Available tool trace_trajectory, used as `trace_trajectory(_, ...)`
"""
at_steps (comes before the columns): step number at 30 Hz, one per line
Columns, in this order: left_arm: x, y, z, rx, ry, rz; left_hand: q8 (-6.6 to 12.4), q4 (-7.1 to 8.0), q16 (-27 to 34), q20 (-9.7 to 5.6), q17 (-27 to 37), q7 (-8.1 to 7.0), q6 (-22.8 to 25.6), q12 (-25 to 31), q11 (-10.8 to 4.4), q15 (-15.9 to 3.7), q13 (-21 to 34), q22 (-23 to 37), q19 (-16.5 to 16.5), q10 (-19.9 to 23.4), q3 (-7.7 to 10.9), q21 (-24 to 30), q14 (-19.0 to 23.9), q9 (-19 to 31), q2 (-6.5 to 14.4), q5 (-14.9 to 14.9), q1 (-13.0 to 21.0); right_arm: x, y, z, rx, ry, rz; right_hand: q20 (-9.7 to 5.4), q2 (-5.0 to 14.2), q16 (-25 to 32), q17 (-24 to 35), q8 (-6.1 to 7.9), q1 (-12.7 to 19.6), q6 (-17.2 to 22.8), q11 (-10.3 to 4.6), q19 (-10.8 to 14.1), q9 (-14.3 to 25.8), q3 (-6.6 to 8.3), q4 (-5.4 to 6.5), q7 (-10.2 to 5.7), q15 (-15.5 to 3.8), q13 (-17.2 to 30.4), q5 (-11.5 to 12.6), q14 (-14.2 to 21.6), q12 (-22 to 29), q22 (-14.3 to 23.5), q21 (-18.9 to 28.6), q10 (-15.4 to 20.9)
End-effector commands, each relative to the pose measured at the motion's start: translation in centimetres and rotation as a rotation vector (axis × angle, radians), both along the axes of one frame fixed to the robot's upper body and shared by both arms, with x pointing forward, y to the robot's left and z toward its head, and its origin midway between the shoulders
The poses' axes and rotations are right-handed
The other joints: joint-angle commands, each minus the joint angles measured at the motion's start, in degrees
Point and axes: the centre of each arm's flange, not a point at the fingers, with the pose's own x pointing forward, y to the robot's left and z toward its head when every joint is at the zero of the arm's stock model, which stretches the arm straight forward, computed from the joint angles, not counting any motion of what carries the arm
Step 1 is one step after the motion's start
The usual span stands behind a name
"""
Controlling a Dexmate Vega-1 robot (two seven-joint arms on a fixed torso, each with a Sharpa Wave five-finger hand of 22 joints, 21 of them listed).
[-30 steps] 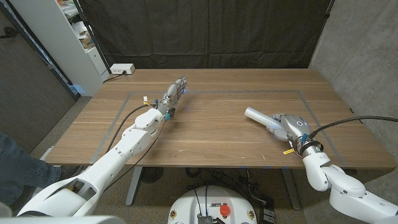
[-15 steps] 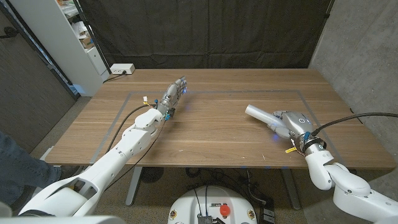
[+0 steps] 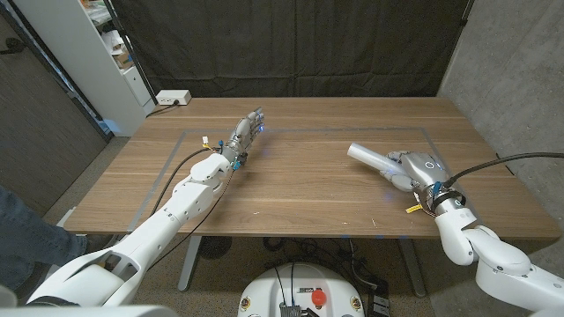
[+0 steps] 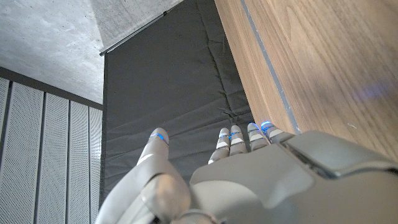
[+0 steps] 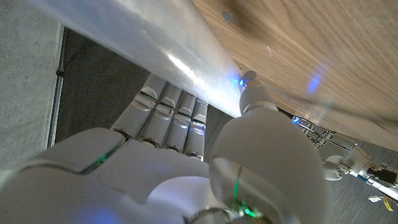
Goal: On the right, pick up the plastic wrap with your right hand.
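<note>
The plastic wrap point(image 3: 368, 157) is a pale, glossy roll on the right side of the wooden table point(image 3: 300, 198), pointing toward the table's middle. My right hand point(image 3: 421, 170) grips its near end. In the right wrist view the fingers point(image 5: 171, 115) lie along one side of the roll point(image 5: 155, 56) and the thumb point(image 5: 255, 102) presses the other side. I cannot tell whether the roll's free end touches the wood. My left hand point(image 3: 247, 134) reaches out over the left half of the table, fingers straight and apart, holding nothing; its palm point(image 4: 249, 177) shows against a dark curtain.
A faint taped rectangle point(image 3: 423, 133) outlines the work area. A white power strip point(image 3: 172, 98) sits at the far left corner beside a white shelf unit point(image 3: 106, 53). A person's leg in jeans point(image 3: 22, 233) shows at the left edge. A concrete wall stands at the right.
My right hand, with the roll in it, has risen a little. The left arm has stayed still.
</note>
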Motion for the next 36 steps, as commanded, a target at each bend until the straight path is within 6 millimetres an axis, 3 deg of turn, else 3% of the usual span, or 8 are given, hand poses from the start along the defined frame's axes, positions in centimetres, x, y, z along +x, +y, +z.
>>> trace_trajectory(1, 0.0, 0.0, -0.2, -0.005, 0.0, -0.004, 0.14, -0.04, 0.1, 0.37, 0.2, 0.15, 0.1, 0.2, -0.15, -0.04, 0.1, 0.1, -0.2, -0.2, -0.07, 0.3, -0.4, 0.2, 0.6, -0.1, -0.1, -0.7, 0.1, 1.5, -0.019, -0.024, 0.002, -2.5, 7.65, -0.1, 0.1, 0.16, 7.7, 5.2, -1.08, 0.3, 0.2, 0.2, 0.64, -4.83, -6.97, 0.2, -0.1, 0.6, 0.5, 0.3, 0.4, 1.7)
trace_trajectory(36, 0.1, 0.5, -0.5, -0.007, 0.0, -0.011, 0.13, -0.05, 0.2, 0.32, 0.2, 0.13, 0.2, 0.2, -0.26, -0.04, 0.1, 0.1, -0.3, -0.2, -0.15, 0.3, -0.5, 0.2, 0.6, -0.1, 0.0, -3.3, 0.4, 5.5, -0.029, -0.104, 0.016, -2.58, 7.82, -0.9, 0.5, -0.01, 7.8, 5.3, -1.1, -0.1, 0.3, 0.01, 1.05, -4.85, -6.91, 0.3, -0.4, 1.0, 0.5, 0.3, 1.3, 1.8)
